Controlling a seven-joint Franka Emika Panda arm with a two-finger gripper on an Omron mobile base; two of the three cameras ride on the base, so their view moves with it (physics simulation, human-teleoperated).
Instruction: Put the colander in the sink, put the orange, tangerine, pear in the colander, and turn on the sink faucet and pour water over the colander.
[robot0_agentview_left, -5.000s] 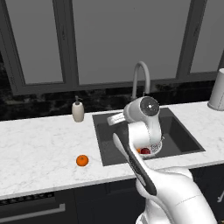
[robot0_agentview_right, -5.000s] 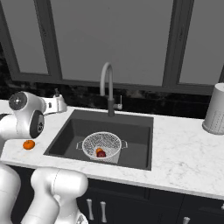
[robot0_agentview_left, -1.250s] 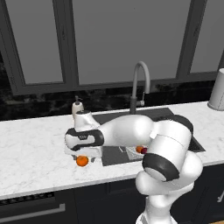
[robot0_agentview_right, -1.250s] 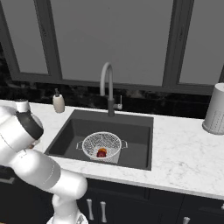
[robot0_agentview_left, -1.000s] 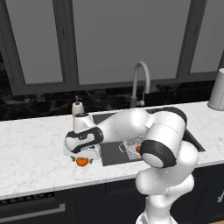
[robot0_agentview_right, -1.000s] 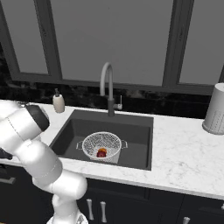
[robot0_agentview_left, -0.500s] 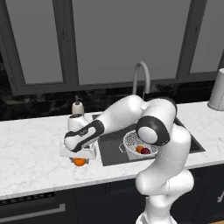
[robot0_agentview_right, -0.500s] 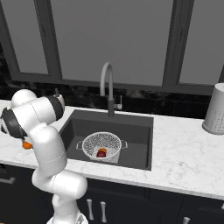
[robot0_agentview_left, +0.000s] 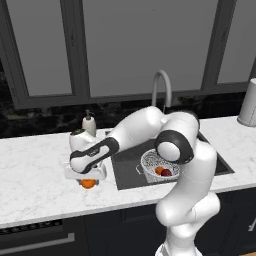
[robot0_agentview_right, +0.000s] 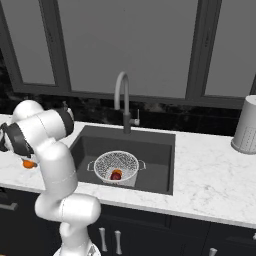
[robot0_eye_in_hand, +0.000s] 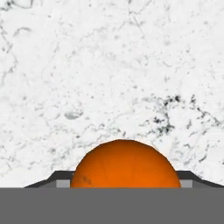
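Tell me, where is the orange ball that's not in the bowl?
It sits on the white counter left of the sink, under the robot's hand, between its fingers: the orange fruit.

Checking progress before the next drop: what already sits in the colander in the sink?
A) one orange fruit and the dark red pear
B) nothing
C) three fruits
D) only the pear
A: the left base view shows one orange fruit beside the pear inside the colander.

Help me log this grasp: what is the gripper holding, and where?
The gripper is shut on the orange fruit on the counter, gripping its two sides.
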